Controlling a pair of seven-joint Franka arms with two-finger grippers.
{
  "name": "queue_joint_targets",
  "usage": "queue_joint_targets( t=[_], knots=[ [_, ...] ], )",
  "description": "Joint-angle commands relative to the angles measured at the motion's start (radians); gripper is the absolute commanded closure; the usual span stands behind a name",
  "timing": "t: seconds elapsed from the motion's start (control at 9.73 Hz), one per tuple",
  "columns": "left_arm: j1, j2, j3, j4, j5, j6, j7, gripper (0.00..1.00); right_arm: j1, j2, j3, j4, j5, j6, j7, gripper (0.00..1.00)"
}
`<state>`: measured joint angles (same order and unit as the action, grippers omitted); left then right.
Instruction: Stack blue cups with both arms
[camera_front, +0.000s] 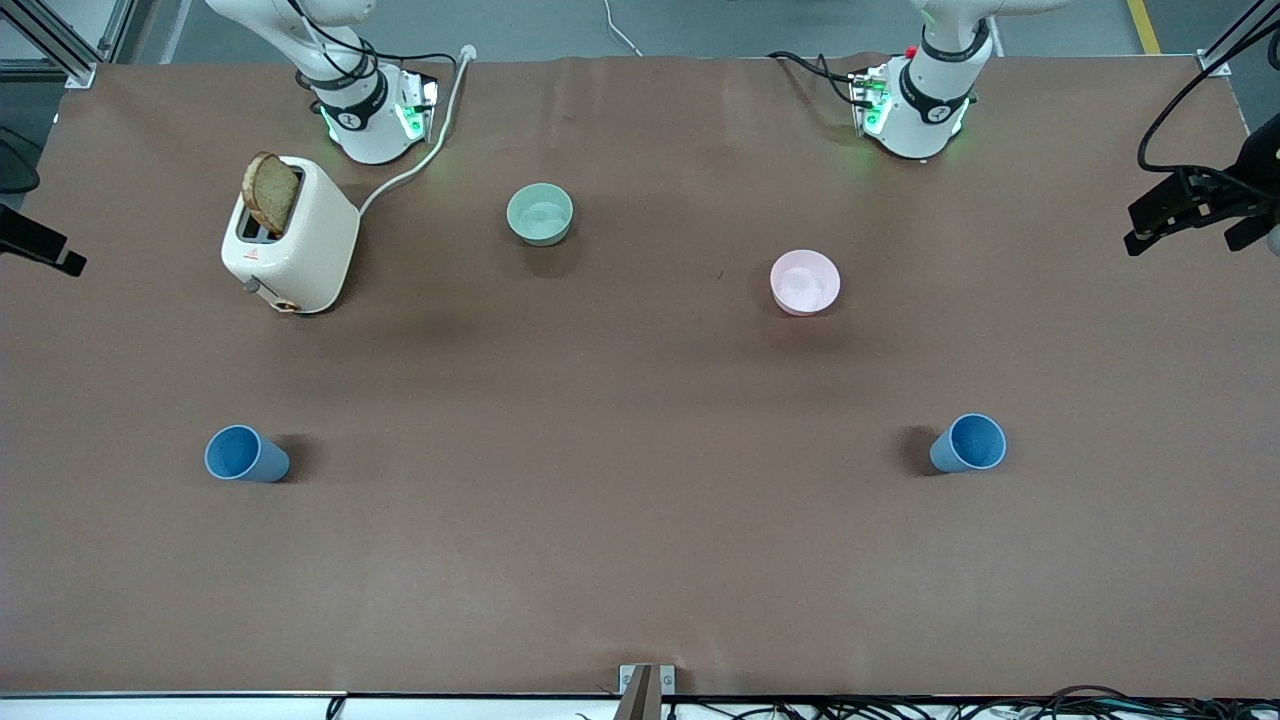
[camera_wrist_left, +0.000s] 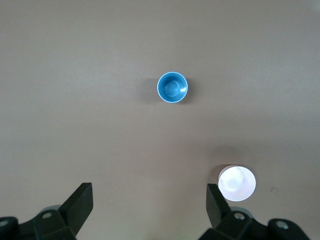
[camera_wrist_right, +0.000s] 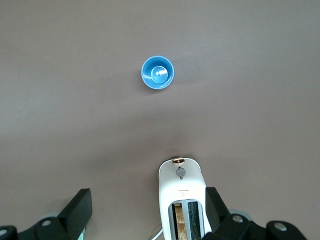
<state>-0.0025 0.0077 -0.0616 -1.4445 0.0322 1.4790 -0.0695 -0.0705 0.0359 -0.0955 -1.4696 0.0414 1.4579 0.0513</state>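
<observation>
Both tools hang wide open and empty: left tool (camera_wrist_left: 150, 210) and right tool (camera_wrist_right: 147, 210), each high above its own blue cup (camera_wrist_left: 172, 87) (camera_wrist_right: 157, 72), upright mid-frame on the tabletop (camera_front: 640, 520), ready for descent.

Marking showing: small red logo with tiny red print on the toaster (camera_front: 290, 250) end face, also showing in the right wrist view (camera_wrist_right: 183, 200); too small for reading. No readable text showing anywhere.

Two blue cups (camera_front: 245, 454) (camera_front: 968, 443), mint-green bowl (camera_front: 540, 214), pink bowl (camera_front: 805, 282), cream toaster (camera_front: 290, 238).
</observation>
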Motion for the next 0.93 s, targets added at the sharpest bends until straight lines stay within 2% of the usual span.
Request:
queue_joint_targets(
  t=[0.0,0.31,0.41,0.72,0.82],
  knots=[
    [-0.004,0.021,-0.006,-0.002,0.014,-0.005,0.008,0.0,-0.003,-0.007,0.003,-0.001,0.017,-0.004,0.018,0.0],
    [-0.002,0.021,-0.006,-0.001,0.009,-0.006,-0.004,0.0,-0.003,-0.007,0.002,-0.001,0.017,-0.004,0.018,0.0],
    [0.002,0.05,-0.006,-0.016,0.009,0.029,-0.009,0.0,-0.005,-0.007,0.003,-0.001,0.017,-0.004,0.018,0.0],
    [0.053,0.174,-0.003,-0.078,0.011,0.223,0.005,0.0,-0.009,-0.007,0.002,-0.001,0.012,0.001,0.016,0.0],
    [0.055,0.207,-0.003,-0.133,0.015,0.313,0.005,0.0,-0.014,0.022,0.002,-0.001,0.015,0.004,0.018,0.0]
  ],
)
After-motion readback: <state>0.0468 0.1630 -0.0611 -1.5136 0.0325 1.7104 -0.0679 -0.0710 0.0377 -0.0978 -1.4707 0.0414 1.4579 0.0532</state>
